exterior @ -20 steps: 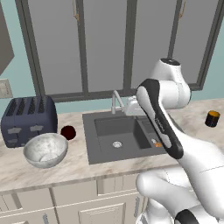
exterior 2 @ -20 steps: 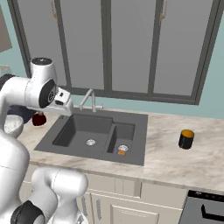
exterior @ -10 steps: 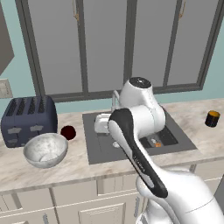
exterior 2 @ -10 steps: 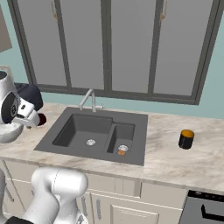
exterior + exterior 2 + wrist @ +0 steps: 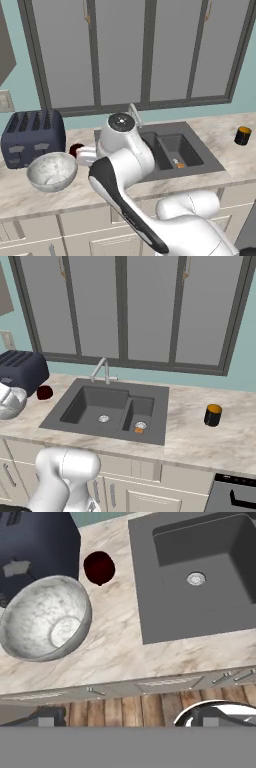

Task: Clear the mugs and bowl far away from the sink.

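Observation:
The marble bowl (image 5: 46, 619) sits on the counter left of the sink (image 5: 137, 587), in front of the navy toaster. Just behind it, between bowl and sink, stands the maroon mug (image 5: 99, 567). My gripper (image 5: 127, 719) hovers above the counter's front edge and looks down on both; its fingertips (image 5: 47, 717) stand wide apart, open and holding nothing. In the left base view my arm (image 5: 120, 145) bends over the counter beside the bowl (image 5: 51, 171) and half hides the maroon mug (image 5: 76, 149). The black mug with an orange inside (image 5: 213, 415) stands on the counter far right of the sink (image 5: 145, 387).
The toaster (image 5: 32, 137) stands against the wall behind the bowl. A curved faucet (image 5: 102, 370) rises behind the sink, and a small orange-white scrap (image 5: 139, 427) lies in its right basin. Cabinet fronts run under the counter (image 5: 115, 642).
My arm has swung left from over the sink to the counter near the bowl and maroon mug. The bowl and both mugs have not moved.

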